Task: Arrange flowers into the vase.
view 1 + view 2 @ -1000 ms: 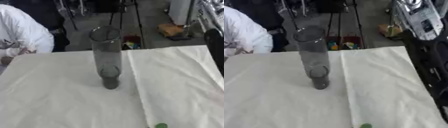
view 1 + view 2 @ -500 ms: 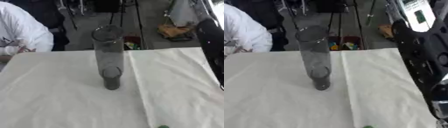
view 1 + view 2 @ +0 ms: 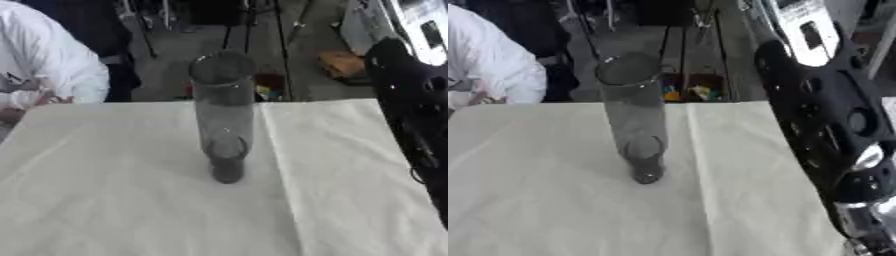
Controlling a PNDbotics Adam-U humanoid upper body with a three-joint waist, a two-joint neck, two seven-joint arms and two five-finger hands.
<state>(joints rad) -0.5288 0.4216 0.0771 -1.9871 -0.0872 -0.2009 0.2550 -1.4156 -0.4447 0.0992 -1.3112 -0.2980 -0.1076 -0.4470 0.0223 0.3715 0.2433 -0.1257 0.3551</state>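
A tall clear glass vase (image 3: 223,117) stands upright near the middle of the table on a white cloth (image 3: 105,200), with nothing in it. My right arm (image 3: 824,130), black with silver joints, runs down the right side from the upper right and leaves the picture at the lower right corner. Its hand is out of sight. The arm stays to the right of the vase and does not touch it. No flower and no left hand show in either view.
A fold in the cloth (image 3: 280,190) runs from the far edge to the near edge just right of the vase. Beyond the far table edge (image 3: 306,101) lie floor, stand legs and a brown box (image 3: 341,64).
My right arm has come further in from the right and now fills the right edge. A small green thing at the bottom edge no longer shows. The vase has not moved.
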